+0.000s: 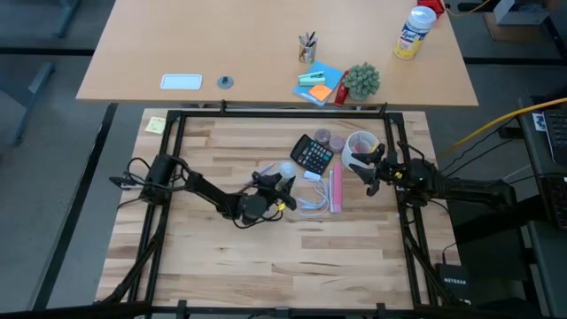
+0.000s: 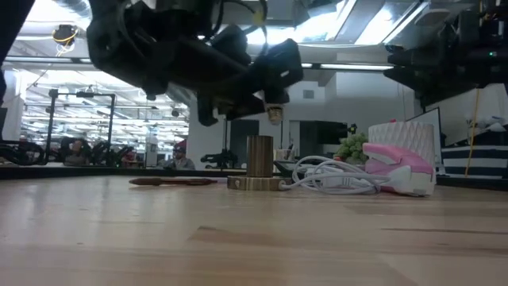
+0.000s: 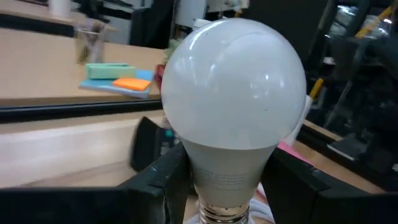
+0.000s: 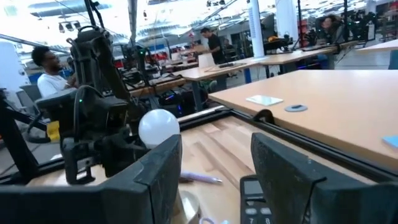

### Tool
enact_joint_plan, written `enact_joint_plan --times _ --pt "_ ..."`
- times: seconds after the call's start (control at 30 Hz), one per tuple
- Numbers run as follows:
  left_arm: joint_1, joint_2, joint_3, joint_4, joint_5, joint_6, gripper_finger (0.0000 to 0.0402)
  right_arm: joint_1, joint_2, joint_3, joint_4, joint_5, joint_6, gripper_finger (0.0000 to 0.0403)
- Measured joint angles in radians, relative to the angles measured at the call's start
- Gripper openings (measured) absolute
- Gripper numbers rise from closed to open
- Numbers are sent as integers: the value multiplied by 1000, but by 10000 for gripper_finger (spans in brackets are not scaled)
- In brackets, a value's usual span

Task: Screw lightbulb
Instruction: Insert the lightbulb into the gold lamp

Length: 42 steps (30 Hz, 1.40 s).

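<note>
The frosted-white lightbulb (image 3: 233, 81) stands globe up between the fingers of my left gripper (image 3: 227, 174), near the table's middle (image 1: 288, 168). It also shows in the right wrist view (image 4: 159, 127). In the low view the left gripper (image 2: 238, 79) is well above the table, and a small metal tip (image 2: 275, 114) points down below it, over a brown cylinder (image 2: 259, 155) on a flat round base. White looped cord (image 2: 333, 179) lies just right of it. My right gripper (image 1: 370, 173) is open and empty at the table's right, fingers apart (image 4: 214, 174). My left gripper pinches the bulb's white neck (image 3: 227, 165), just above the metal screw base (image 3: 224, 214), between its two fingers. The fingers (image 3: 165, 180) come about level from the table's left. The bulb is lifted clear of the table, roughly upright, globe up.
A black calculator (image 1: 312, 155), a pink object (image 1: 337, 190), a white container (image 1: 359, 142) and small cups lie right of and beyond the bulb. A second table behind holds sticky notes, a plant and a canister. People sit in the room beyond.
</note>
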Motion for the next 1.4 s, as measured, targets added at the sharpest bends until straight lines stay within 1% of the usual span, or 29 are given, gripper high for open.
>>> enact_joint_plan --times 0.07,0.17,0.23,0.33,0.47,0.53,0.6,0.7,0.77,0.87,1.0,1.03,1.17,1.27,1.33,1.4 --pt "3 6 8 0 33 18 162 0 55 0 58 0 5 198" --pt "-7 3 9 -4 25 62 162 0 146 0 153 8 44 198" --pt "-25 0 9 1 2 86 162 0 209 4 209 8 64 198" --pt "-60 -1 9 31 -56 125 162 0 314 41 216 8 77 198" --pt "-106 -2 9 25 -175 161 162 0 461 121 232 -19 78 198" --pt "-123 -2 8 22 -216 174 162 0 541 160 233 -39 72 198" --pt "-130 -2 0 18 -219 165 162 0 625 193 249 -53 69 198" --pt "-132 -2 -27 15 -216 114 162 0 745 238 328 -62 46 198" --pt "-132 -3 -54 20 -176 63 162 0 821 271 351 -91 38 198" --pt "-120 -3 -88 27 -69 16 162 0 910 330 352 -150 5 198" --pt "-72 -3 -131 94 110 17 162 0 998 401 349 -227 -32 198" --pt "-58 -3 -143 120 137 26 162 0 1017 418 350 -241 -38 198" --pt "-7 -3 -210 272 208 70 162 -10 1060 463 342 -262 -59 198" --pt "33 -3 -289 408 314 63 162 -41 1073 478 310 -271 -63 198" --pt "58 -3 -346 499 388 47 162 -68 1084 484 319 -297 -63 198" --pt "83 -11 -381 507 445 28 162 -92 1091 484 342 -334 -59 198"
